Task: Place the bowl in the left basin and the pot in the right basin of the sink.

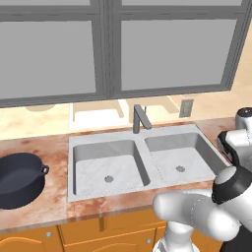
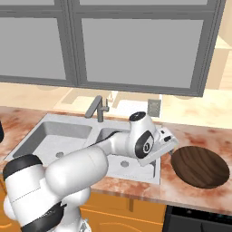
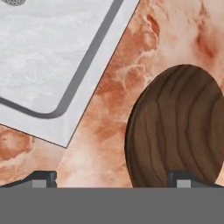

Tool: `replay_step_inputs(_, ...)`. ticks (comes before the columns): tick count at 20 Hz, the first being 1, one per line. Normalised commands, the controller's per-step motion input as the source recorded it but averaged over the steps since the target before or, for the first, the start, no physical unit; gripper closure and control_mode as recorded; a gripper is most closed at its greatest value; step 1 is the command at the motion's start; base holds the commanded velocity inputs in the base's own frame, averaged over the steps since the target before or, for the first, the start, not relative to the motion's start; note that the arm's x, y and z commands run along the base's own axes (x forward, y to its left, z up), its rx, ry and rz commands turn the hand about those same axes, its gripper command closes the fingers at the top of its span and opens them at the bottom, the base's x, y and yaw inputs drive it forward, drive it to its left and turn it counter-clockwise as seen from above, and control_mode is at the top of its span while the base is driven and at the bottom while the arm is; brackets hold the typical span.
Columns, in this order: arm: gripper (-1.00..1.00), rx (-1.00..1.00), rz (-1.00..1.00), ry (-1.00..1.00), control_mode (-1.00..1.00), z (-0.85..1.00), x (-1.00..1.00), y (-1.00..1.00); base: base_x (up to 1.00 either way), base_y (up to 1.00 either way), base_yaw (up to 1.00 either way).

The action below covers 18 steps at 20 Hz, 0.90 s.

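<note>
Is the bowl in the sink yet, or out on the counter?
Out. The bowl sits upright on the counter to the right of the sink, apart from its rim; both basins are empty.

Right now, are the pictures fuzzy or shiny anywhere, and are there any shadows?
Left base view: soft and slightly blurry, no glare, and the pot stays flat dark without a shiny spot. Right base view: even light, with no visible shadow beside the bowl. Hand view: the sharpest, showing the bowl's wood grain clearly, and the sink has a dark line along its rim, no bright glare.
</note>
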Motion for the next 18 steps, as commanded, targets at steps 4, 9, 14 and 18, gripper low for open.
replay_step_inputs(4, -1.0, 0.0, 0.0, 0.0, -1.0, -0.15, 0.1, -0.14, 0.0, 0.0, 0.0)
replay_step_inputs(9, -1.0, 0.0, 0.0, 0.06, -1.0, -0.18, 0.2, -0.08, 0.0, 0.0, 0.0)
replay_step_inputs(14, -1.0, 0.0, 0.0, 0.06, -1.0, -0.14, 0.16, -0.16, 0.0, 0.0, 0.0)
replay_step_inputs(18, -1.0, 0.0, 0.0, 0.05, -1.0, -0.13, 0.06, -0.21, 0.0, 0.0, 0.0)
